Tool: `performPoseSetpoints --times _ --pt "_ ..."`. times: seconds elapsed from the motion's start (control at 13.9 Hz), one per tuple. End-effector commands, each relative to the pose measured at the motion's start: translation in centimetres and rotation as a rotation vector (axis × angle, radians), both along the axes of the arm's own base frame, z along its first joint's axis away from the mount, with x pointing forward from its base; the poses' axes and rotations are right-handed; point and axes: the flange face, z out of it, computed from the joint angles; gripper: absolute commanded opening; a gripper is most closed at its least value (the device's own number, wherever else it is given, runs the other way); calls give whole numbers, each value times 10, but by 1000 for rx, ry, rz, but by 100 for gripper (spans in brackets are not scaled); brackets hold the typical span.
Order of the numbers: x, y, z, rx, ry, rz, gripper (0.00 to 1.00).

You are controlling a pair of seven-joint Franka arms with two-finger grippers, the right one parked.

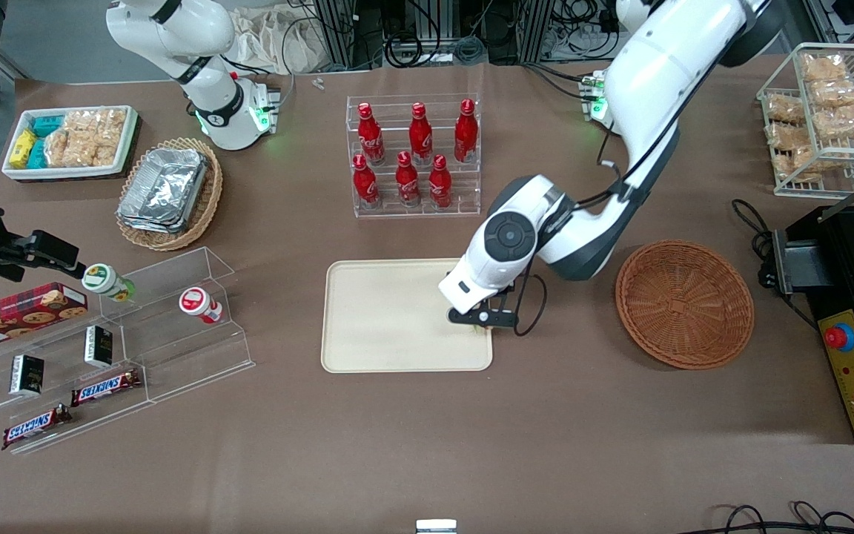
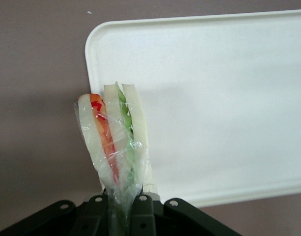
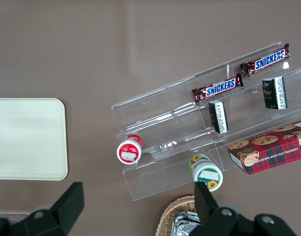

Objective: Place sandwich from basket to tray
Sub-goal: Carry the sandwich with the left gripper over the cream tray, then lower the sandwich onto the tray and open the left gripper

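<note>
My left gripper point(image 1: 482, 317) is shut on the sandwich point(image 2: 113, 142), a wedge of pale bread with green and red-orange filling in clear wrap. The gripper point(image 2: 122, 209) pinches its narrow end, and the sandwich hangs over the tray's corner and rim, partly over bare table. The cream-beige tray point(image 1: 390, 319) lies flat at mid-table and holds nothing; it also shows in the left wrist view point(image 2: 229, 98) and the right wrist view point(image 3: 22, 137). The round reddish-brown wicker basket point(image 1: 683, 302) sits beside the tray toward the working arm's end and holds nothing.
A clear rack of red bottles point(image 1: 414, 152) stands farther from the front camera than the tray. A clear stepped shelf point(image 1: 138, 334) with snacks and a tan basket of foil trays point(image 1: 167, 193) lie toward the parked arm's end. A black box point(image 1: 853, 319) sits beside the wicker basket.
</note>
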Motion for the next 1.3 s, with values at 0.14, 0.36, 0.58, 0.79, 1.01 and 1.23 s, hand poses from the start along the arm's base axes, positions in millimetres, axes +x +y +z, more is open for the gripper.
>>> performPoseSetpoints --times 0.14,0.36,0.58,0.79,1.01,1.23 --pt "3 -19 -32 -9 -53 -22 0" --pt "1 -20 -39 -4 -44 4 88" --pt "7 -13 -28 2 -50 58 100" --pt "7 2 20 67 -37 70 100" --pt "14 65 78 203 46 67 100" --pt "20 144 153 228 122 -22 100"
